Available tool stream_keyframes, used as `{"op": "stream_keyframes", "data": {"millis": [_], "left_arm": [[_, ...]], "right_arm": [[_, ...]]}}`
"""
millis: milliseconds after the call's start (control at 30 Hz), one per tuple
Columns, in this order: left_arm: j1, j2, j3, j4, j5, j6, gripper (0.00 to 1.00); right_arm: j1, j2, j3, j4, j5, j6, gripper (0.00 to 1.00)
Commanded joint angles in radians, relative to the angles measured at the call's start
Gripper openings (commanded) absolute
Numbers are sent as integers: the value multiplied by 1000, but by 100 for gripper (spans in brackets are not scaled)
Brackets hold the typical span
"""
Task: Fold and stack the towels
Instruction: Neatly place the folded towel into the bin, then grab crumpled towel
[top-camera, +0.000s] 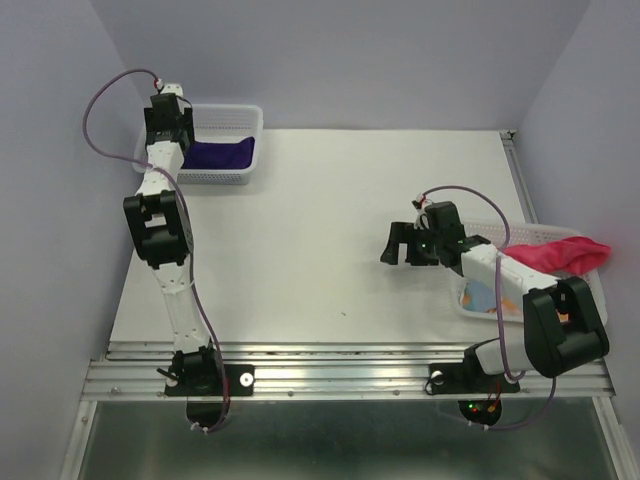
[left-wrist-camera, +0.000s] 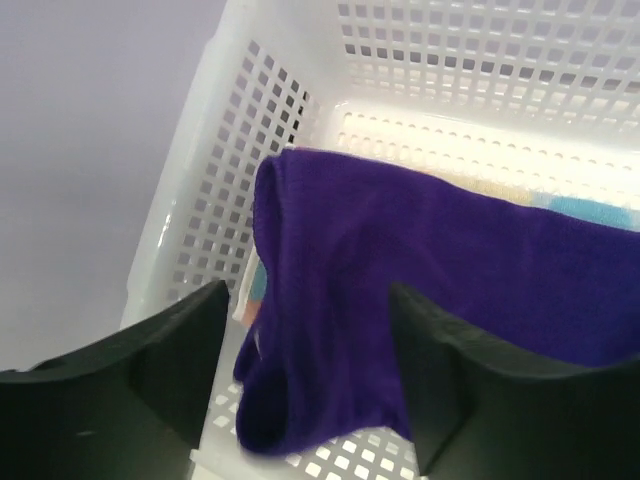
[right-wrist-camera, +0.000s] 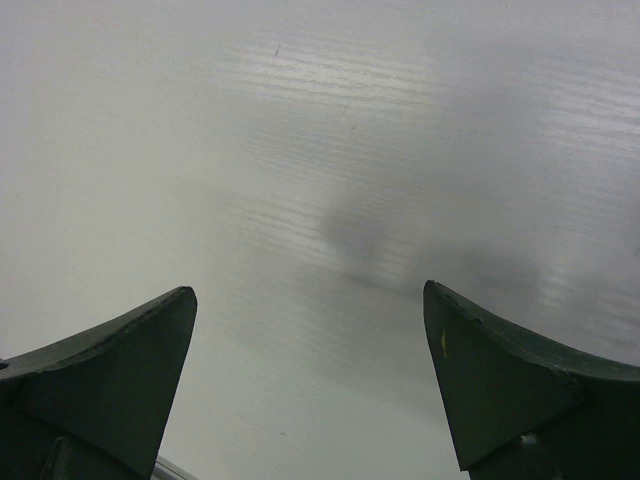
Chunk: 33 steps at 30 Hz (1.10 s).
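With the purple towel (left-wrist-camera: 450, 270) lying in the far basket (top-camera: 225, 178) between the parted jaws of the left gripper (left-wrist-camera: 305, 300), its stacking looks done, and the right gripper (top-camera: 405, 245), spread wide over the desk (top-camera: 300, 250), should next reach for the pink towel (top-camera: 555, 255) draped on the right basket (top-camera: 472, 312).

Left arm (top-camera: 158, 225), right arm (top-camera: 555, 325): white link sections, chunky black joint housings. Thin purplish-grey cable (top-camera: 98, 105) loops off each wrist. Black bases (top-camera: 200, 378). Fingers (left-wrist-camera: 165, 365) matte dark, wedge-shaped (right pair greenish-black). Small green, orange lights (top-camera: 480, 407) below right base.
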Motion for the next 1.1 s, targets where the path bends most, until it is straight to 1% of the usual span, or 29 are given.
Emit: {"op": "stream_keyframes", "data": {"millis": [0, 67, 100, 233, 333, 367, 400, 433, 467, 500, 533, 567, 600, 633, 667, 700, 733, 767, 833, 900, 1000, 1067], "left_arm": [[10, -47, 69, -14, 1, -18, 80], [10, -83, 66, -19, 17, -35, 86], [9, -99, 68, -19, 27, -41, 98], [3, -207, 48, -27, 86, -114, 99], [-20, -274, 9, -36, 158, -158, 99], [-30, -324, -6, -33, 206, -196, 99], [-39, -356, -29, -19, 241, -217, 99], [-65, -419, -91, -4, 258, -227, 99], [-83, -450, -125, 24, 267, -291, 99], [-102, -482, -162, 39, 263, -308, 99], [-131, -549, -248, 57, 252, -331, 99], [-192, -583, -294, 91, 222, -360, 99], [-227, -616, -339, 104, 205, -380, 99], [-256, -651, -441, 122, 177, -400, 99], [-286, -716, -493, 145, 166, -415, 99], [-345, -749, -596, 189, 174, -441, 99], [-371, -809, -644, 211, 180, -458, 99], [-420, -835, -688, 255, 192, -469, 99], [-467, -882, -763, 266, 177, -494, 99], [-513, -907, -785, 251, 145, -503, 99], [-546, -941, -808, 230, 129, -506, 99], [-559, -962, -819, 207, 110, -500, 99]], "right_arm": [[6, -12, 76, 5, 20, -7, 100], [6, -30, 88, -2, 21, -7, 100], [6, -39, 96, -4, 24, -6, 100], [6, -76, 138, -22, 70, 31, 100], [4, -90, 215, -91, 225, 75, 100], [4, -93, 252, -141, 350, 92, 100], [1, -101, 267, -160, 404, 102, 100], [-16, -119, 277, -180, 458, 117, 100], [-34, -133, 283, -212, 556, 128, 100], [-106, -142, 292, -235, 580, 158, 100], [-155, -151, 297, -258, 596, 177, 100], [-202, -171, 298, -295, 642, 194, 100], [-285, -177, 298, -311, 682, 210, 100], [-316, -180, 301, -330, 724, 241, 100], [-351, -180, 306, -382, 754, 247, 100], [-394, -177, 306, -395, 800, 252, 100], [-413, -177, 292, -403, 845, 255, 100], [-449, -174, 280, -391, 856, 254, 100], [-488, -164, 243, -362, 844, 246, 100], [-533, -135, 222, -340, 841, 255, 100], [-586, -84, 208, -305, 804, 251, 100], [-612, -67, 208, -306, 819, 241, 100]]}}
